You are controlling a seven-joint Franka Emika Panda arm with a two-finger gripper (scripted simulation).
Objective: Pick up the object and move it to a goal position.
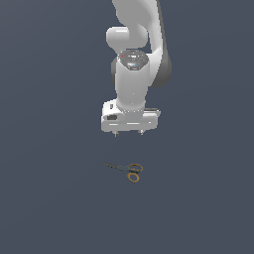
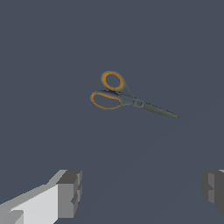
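While the big white arm [image 1: 133,59] is hanging down from the top of the exterior view, nothing of the pick-up is looking done yet; the wide grey counter [image 1: 49,198] is carrying the only other thing in sight, and no goal marker is showing anywhere on it, so I cannot say where the goal lies. The hand [image 1: 128,133] is hovering above the surface with its two short fingertips pointing down and nothing between them; in the wrist view its pads [image 2: 70,192] are sitting far apart at either edge with bare counter between, so the hand is released and spread wide. The scissors [image 1: 127,171] are lying flat on the counter, below the hand and apart from it, roughly under it in the exterior view; the wrist view is showing them ahead of the fingertips rather than between them. Their two orange-yellow ring handles [image 2: 108,91] are lying side by side, and the thin dark blades [image 2: 159,110] are looking closed, pointing toward the exterior view's left. By my judgement the whole task is remaining: lining the hand over the scissors, descending, closing, lifting and carrying.
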